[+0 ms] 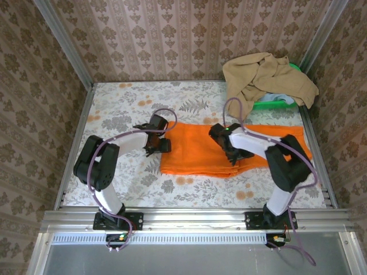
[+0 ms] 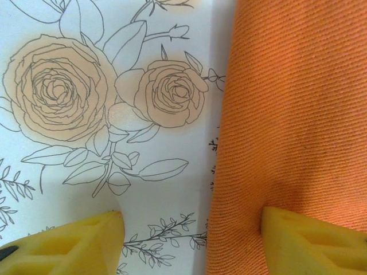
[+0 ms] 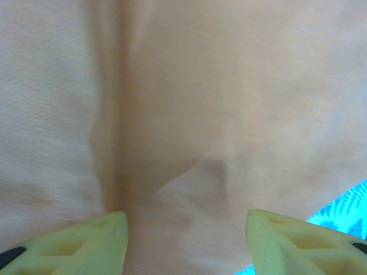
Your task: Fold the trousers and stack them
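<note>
Trousers: bright orange trousers [image 1: 195, 150], folded into a long flat band lying on the floral surface [image 1: 132, 103], running from centre out toward 3 o'clock in the top view.
Trousers, 9 o'clock end: straight, neat edge; layers stacked along the near side.
Left tool: left tool [image 1: 162, 145] sits low at the 9 o'clock edge of the band.
Left tool, wrist view: jaws stand apart and straddle the cloth edge; one yellow finger [image 2: 74, 246] over the printed roses, the other [image 2: 312, 240] over orange twill. Nothing pinched between them.
Right tool: right tool [image 1: 232, 153] is down on the middle of the band, toward its near edge, arm reaching in from 4 o'clock.
Right tool, wrist view: jaws apart, washed-out orange cloth beneath with a soft crease running toward the left finger [image 3: 86, 243]. No cloth clamped that I can make out.
Other cloth: tan garment [image 1: 266, 77] heaped at 1 o'clock, draped over a green basket [image 1: 274, 104], its lower end close behind the right tool.
</note>
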Available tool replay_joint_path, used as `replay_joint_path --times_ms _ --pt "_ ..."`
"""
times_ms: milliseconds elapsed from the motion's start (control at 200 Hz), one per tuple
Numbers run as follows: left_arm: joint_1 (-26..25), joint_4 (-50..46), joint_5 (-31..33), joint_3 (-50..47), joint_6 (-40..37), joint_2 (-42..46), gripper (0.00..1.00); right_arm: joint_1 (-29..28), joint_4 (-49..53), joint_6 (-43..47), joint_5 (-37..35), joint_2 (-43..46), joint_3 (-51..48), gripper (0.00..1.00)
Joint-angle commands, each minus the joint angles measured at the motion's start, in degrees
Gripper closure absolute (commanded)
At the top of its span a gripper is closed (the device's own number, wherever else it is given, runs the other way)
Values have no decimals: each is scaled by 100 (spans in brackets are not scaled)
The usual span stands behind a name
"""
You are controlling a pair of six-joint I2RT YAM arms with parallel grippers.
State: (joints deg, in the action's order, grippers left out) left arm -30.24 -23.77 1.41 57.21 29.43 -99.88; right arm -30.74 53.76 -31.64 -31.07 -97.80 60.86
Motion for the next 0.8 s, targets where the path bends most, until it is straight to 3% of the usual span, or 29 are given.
replay_joint_path --times_ms 0,195,335,480,795 --pt "103 -280 53 -347 -147 -252 38 127 -187 -53 111 279 -313 41" --pt "235 -385 -248 -418 -294 275 35 229 -241 171 805 718 -125 41" --pt "245 -183 -1304 -337 -759 714 25 327 -399 248 1256 911 172 41" --pt "337 394 -2521 -444 -965 701 26 615 -859 369 2068 734 68 41" --pt "841 717 -2557 -411 -776 -166 37 885 -1271 385 2594 567 -299 41"
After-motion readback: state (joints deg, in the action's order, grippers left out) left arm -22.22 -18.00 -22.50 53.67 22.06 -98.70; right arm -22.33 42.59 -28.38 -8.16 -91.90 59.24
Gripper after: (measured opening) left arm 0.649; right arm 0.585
